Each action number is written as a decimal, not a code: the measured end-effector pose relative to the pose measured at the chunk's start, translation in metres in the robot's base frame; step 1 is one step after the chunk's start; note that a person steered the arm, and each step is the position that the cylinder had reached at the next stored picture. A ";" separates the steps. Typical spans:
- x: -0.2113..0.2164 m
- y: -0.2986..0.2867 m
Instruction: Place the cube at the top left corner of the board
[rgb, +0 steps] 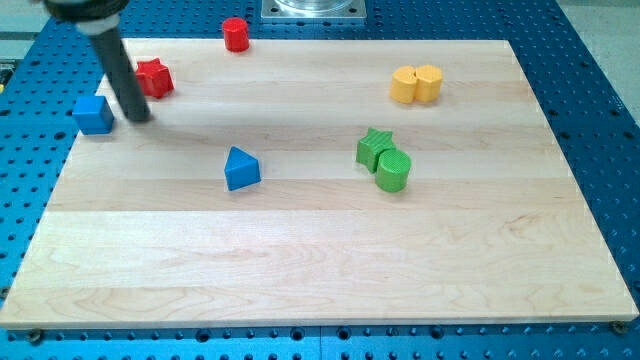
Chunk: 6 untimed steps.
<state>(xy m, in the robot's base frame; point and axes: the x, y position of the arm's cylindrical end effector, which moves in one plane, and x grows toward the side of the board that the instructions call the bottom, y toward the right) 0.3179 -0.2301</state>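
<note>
A blue cube (93, 114) sits at the board's left edge, near the view's top left. My tip (139, 117) rests on the board just right of the cube, a small gap between them. A red star-shaped block (154, 78) lies just above and right of my tip. The rod rises up and to the left out of the view.
A red cylinder (235, 34) stands at the board's top edge. A blue triangular block (241, 168) lies mid-board. A green star (375, 146) touches a green cylinder (393, 171). Two yellow blocks (416, 85) sit together at the upper right. The wooden board (320, 270) lies on a blue perforated table.
</note>
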 end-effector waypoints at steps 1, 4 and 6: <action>0.061 -0.006; -0.036 -0.019; -0.011 -0.039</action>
